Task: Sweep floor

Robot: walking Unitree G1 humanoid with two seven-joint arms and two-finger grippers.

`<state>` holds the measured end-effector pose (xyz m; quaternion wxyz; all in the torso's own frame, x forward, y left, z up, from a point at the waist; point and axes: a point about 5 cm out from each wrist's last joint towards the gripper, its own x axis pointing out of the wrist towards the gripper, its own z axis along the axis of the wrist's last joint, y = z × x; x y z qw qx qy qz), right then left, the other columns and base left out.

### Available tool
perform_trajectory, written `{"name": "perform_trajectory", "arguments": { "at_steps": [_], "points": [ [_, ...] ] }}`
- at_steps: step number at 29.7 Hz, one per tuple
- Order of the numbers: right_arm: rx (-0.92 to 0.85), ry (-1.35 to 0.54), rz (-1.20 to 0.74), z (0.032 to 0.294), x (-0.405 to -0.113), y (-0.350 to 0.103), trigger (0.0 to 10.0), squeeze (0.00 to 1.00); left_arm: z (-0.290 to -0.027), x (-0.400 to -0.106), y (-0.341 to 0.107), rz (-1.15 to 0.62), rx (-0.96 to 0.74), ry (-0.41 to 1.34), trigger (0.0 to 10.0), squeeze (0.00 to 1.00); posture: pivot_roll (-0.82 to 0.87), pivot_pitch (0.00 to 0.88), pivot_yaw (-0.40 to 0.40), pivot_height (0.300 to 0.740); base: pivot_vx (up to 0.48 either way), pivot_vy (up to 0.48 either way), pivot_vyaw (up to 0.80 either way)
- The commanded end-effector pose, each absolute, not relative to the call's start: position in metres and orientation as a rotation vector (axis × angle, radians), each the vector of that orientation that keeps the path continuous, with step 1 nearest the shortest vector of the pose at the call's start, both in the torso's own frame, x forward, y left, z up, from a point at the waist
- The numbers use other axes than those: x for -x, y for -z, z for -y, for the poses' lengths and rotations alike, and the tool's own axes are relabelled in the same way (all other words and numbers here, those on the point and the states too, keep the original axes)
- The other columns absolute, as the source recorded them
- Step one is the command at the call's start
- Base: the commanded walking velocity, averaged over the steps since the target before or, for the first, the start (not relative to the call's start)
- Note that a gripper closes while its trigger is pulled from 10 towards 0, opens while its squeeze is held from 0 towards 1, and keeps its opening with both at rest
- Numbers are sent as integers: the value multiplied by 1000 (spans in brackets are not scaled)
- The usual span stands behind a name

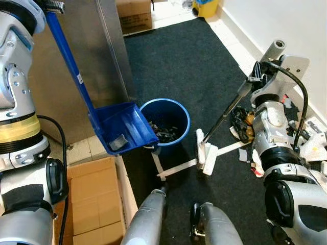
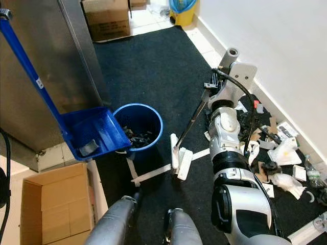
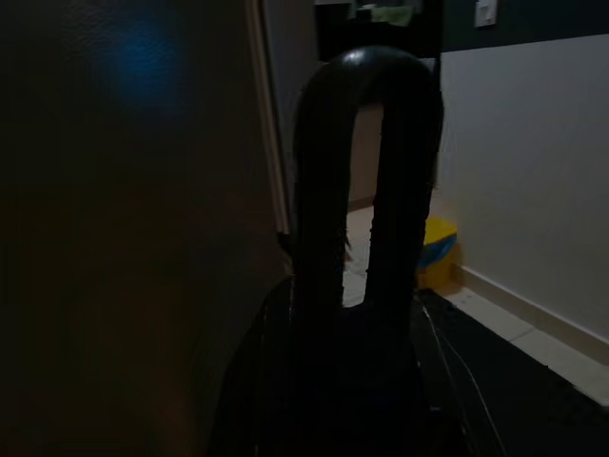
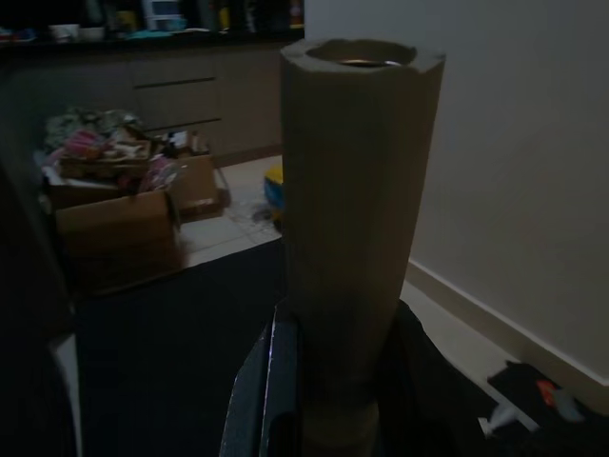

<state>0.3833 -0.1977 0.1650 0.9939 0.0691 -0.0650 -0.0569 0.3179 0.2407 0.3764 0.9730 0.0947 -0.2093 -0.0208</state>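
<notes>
The left gripper [image 3: 366, 238] is mostly cut off at the upper left of the head views; its dark wrist view shows the black looped end of the dustpan's handle. The blue dustpan [image 1: 122, 128] tilts over the rim of the blue bin [image 1: 166, 122] at centre frame. The right gripper [image 4: 333, 381] clamps the broom's pale handle [image 4: 357, 209]; the broom head [image 1: 207, 152] rests on the black carpet [image 1: 189, 66]. Litter [image 2: 278, 158] lies along the wall at right. A cardboard box [image 1: 94, 204] sits lower left, beside a steel cabinet [image 1: 97, 51].
</notes>
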Motion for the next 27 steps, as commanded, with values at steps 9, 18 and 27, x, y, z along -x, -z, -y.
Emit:
{"name": "perform_trajectory", "arguments": {
  "at_steps": [9,18,27],
  "points": [
    [-144,127,150,202,-381,-165,10000,0,-237,-314,-387,486,-222,24,10000,0,118,178,16,740,0,-321,0],
    [-145,123,150,201,-381,-165,10000,0,-240,-317,-383,462,-217,-4,10000,0,115,181,16,740,28,-442,0],
    [-146,122,150,201,-381,-164,10000,0,-242,-318,-381,450,-221,-23,10000,0,116,182,15,740,28,0,0]
  ]
}}
